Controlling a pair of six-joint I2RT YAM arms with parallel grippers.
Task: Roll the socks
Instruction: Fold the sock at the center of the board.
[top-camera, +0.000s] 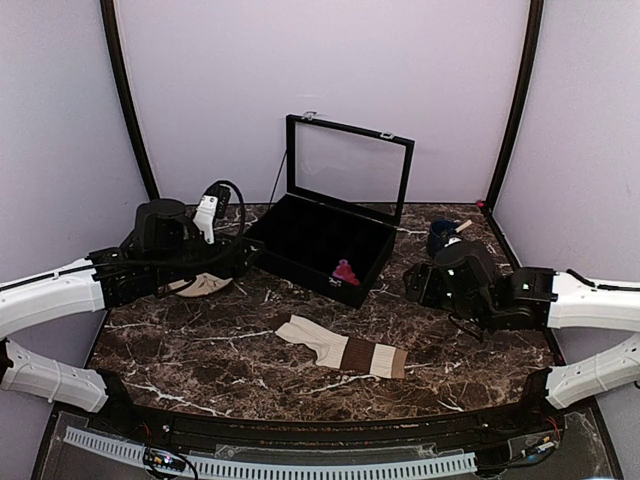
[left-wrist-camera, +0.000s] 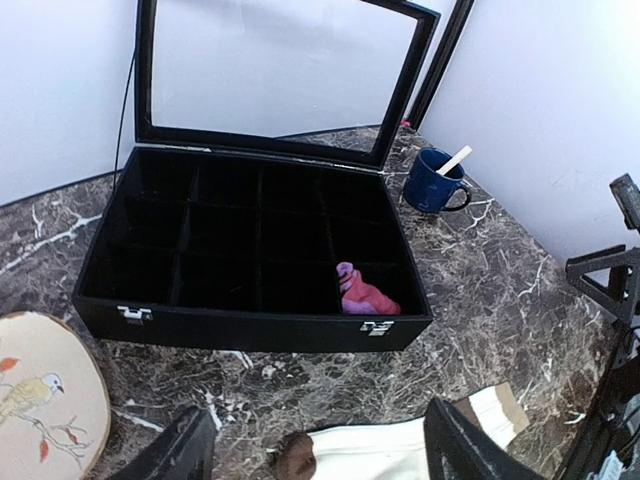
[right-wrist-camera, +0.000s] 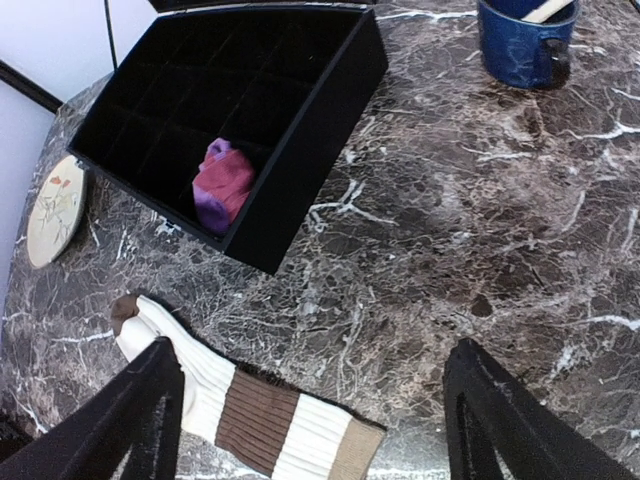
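Observation:
A cream-beige sock (top-camera: 340, 348) with brown bands lies flat on the marble table, near the front middle. It also shows low in the left wrist view as a cream sock (left-wrist-camera: 400, 452) and in the right wrist view as a banded sock (right-wrist-camera: 250, 415). The magenta-pink sock (top-camera: 346, 272) sits bunched in a front corner compartment of the black box (top-camera: 300, 232); this pink sock (left-wrist-camera: 365, 293) (right-wrist-camera: 222, 186) shows in both wrist views. My left gripper (left-wrist-camera: 318, 415) is open above the table and holds nothing. My right gripper (right-wrist-camera: 315, 350) is open above the table, empty.
The black compartment box (left-wrist-camera: 250, 325) stands with its glass lid raised at the back middle. A round beige plate (top-camera: 200, 285) lies under my left arm. A blue mug (top-camera: 442, 237) with a wooden stick stands at the back right.

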